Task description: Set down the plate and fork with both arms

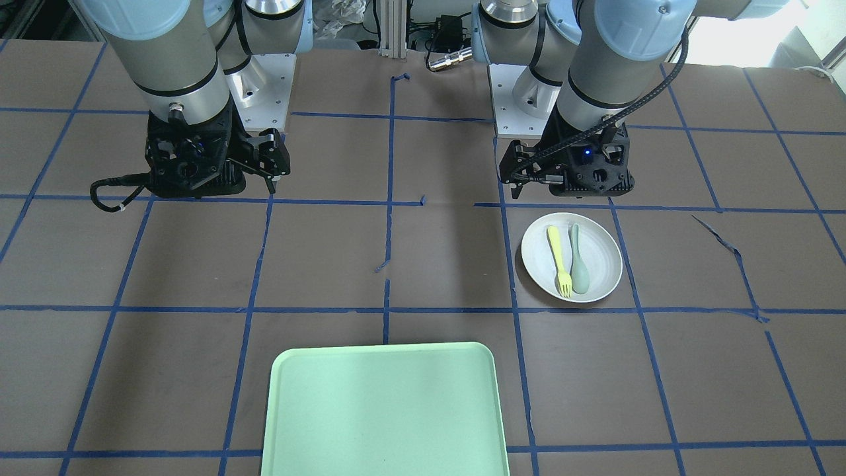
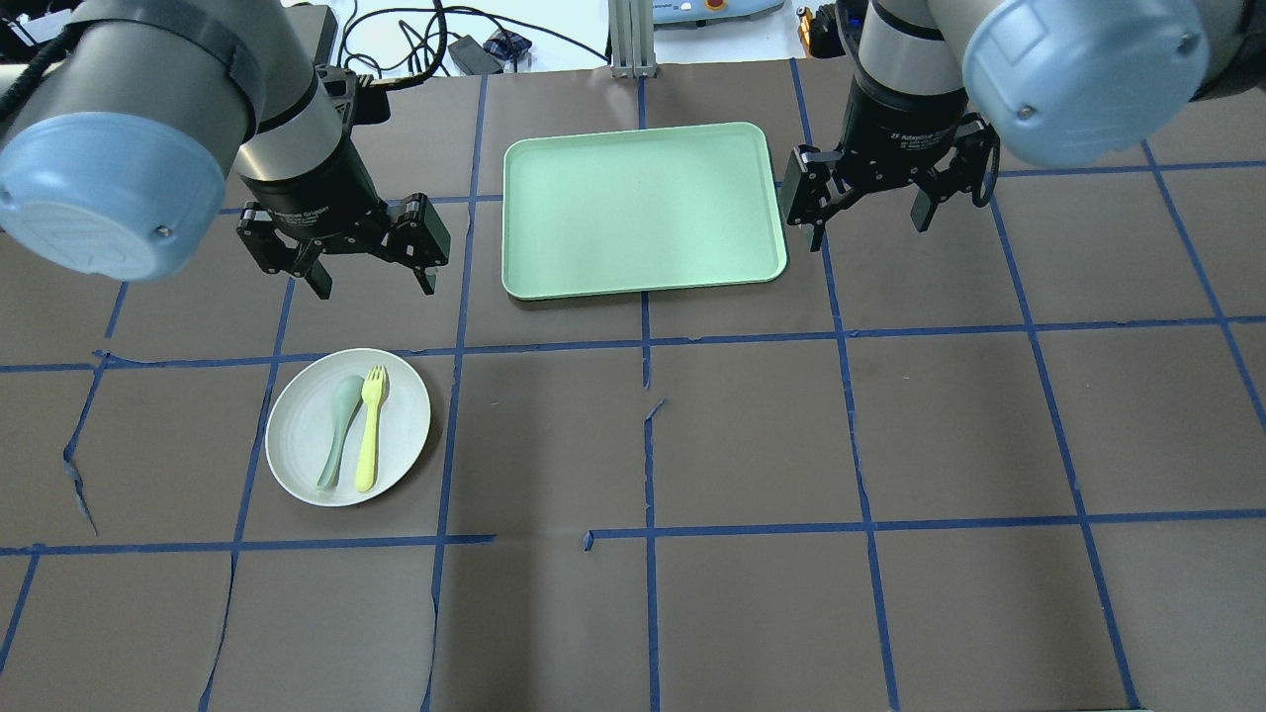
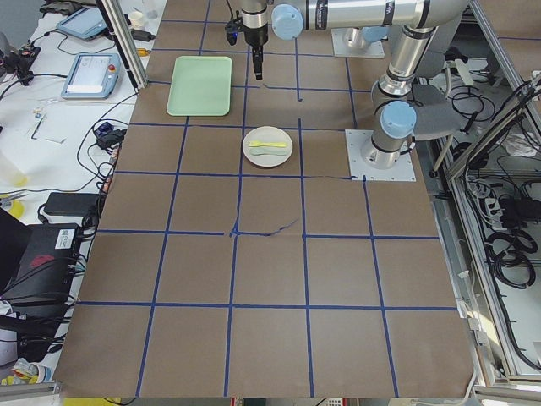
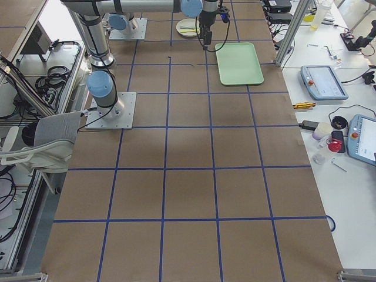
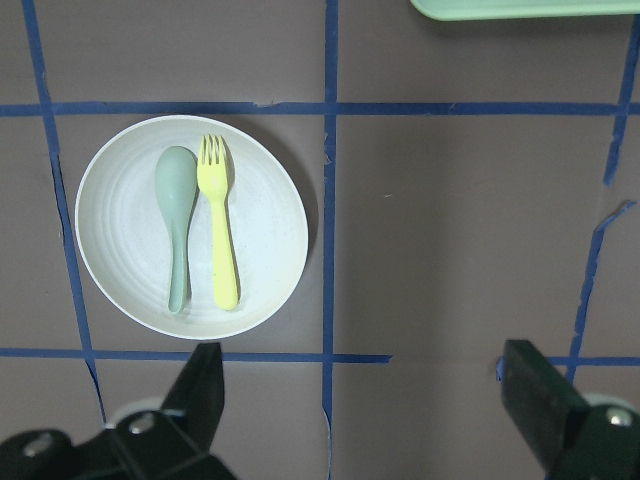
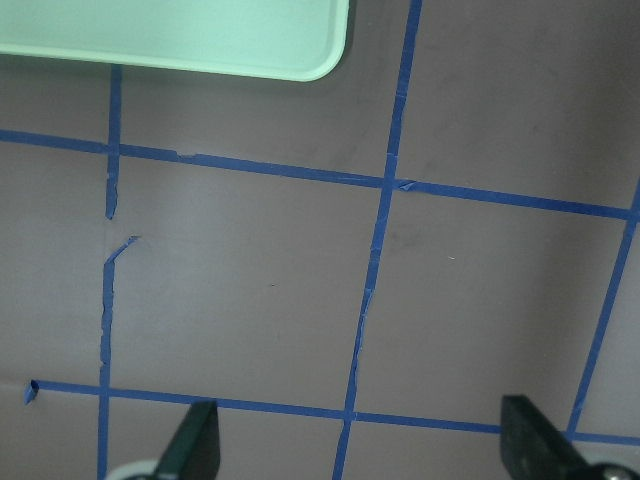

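Observation:
The off-white plate (image 2: 293, 435) lies on the table at my left, with the pale-yellow fork (image 2: 370, 435) and a grey-green spoon (image 2: 336, 430) lying side by side on it. My left gripper (image 2: 374, 285) is open and empty, hovering near the plate. In the left wrist view the plate (image 5: 265, 230), the fork (image 5: 222, 240) and the spoon (image 5: 177, 220) show ahead of the open fingers (image 5: 205, 385). My right gripper (image 2: 868, 229) is open and empty, hovering right of the tray. In the front view the plate (image 1: 605, 258) lies below the left arm.
The mint-green tray (image 2: 643, 208) lies at the far middle of the table, between the two grippers; it also shows in the front view (image 1: 386, 410). Its corner shows in the right wrist view (image 6: 170, 30). Blue tape lines grid the brown table.

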Tool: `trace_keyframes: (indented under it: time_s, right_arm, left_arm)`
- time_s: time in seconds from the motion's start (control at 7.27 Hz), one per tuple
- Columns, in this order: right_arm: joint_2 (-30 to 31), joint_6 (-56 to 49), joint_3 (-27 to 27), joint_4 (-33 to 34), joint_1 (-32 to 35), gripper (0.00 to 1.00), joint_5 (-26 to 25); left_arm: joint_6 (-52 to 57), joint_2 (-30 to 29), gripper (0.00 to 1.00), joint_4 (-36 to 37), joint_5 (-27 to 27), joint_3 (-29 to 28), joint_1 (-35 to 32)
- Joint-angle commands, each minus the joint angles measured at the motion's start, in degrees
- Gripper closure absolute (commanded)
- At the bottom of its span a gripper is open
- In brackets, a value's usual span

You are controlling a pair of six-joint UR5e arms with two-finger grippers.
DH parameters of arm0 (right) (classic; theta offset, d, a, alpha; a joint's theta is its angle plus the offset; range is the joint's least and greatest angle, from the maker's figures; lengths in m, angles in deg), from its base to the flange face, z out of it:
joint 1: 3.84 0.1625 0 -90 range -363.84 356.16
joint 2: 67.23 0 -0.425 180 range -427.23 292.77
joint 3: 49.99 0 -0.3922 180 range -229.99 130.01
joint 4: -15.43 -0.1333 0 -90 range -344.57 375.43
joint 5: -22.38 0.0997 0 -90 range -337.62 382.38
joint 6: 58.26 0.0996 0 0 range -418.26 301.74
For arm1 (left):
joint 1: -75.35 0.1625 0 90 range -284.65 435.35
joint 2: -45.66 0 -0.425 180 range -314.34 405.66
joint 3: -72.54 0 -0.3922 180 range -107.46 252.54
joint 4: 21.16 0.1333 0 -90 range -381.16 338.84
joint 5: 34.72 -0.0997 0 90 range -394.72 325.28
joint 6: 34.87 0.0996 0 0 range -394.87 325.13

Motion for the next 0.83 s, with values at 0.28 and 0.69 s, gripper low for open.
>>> trace_keyframes:
  time_s: [0.28,0.69]
  right_arm:
    - [-0.02,0.00,0.12,0.19,0.13,0.00,0.01]
    - [-0.11,0.00,-0.15,0.20,0.13,0.00,0.01]
  left_arm:
    - [0.70,-0.69,0.00,0.10,-0.09,0.65,2.73]
    - [3.94,-1.30,0.00,0.71,0.09,1.61,15.43]
